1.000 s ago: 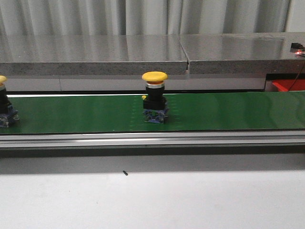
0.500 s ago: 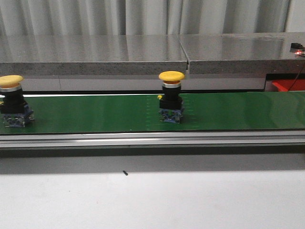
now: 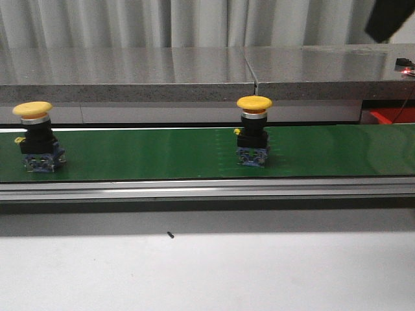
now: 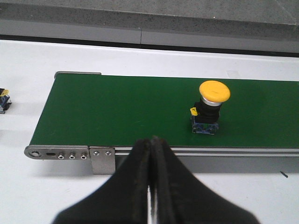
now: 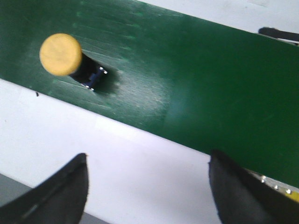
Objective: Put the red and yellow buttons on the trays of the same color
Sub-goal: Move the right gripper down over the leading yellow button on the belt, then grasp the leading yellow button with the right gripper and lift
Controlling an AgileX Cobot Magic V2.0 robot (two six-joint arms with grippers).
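Observation:
Two yellow-capped buttons stand upright on the green belt point(image 3: 142, 155): one near the middle point(image 3: 254, 139) and one at the left point(image 3: 37, 146). No red button or tray shows clearly. My left gripper point(image 4: 151, 140) is shut and empty, in front of the belt's near rail; a yellow button point(image 4: 212, 105) stands on the belt beyond it. My right gripper point(image 5: 147, 161) is open and empty above the white table, with a yellow button point(image 5: 63, 56) on the belt well off from its fingers. A dark part of the right arm point(image 3: 389, 19) shows at the front view's top right.
A grey stone ledge point(image 3: 194, 71) runs behind the belt. The belt's metal rail point(image 3: 207, 189) lies in front of it. A small blue-based object point(image 4: 3, 100) sits on the white table past the belt's end. Something red point(image 3: 389, 116) shows at the far right.
Both yellow buttons have moved to the right along the belt, and the left one has come fully into view. A dark part of the right arm has appeared at the top right.

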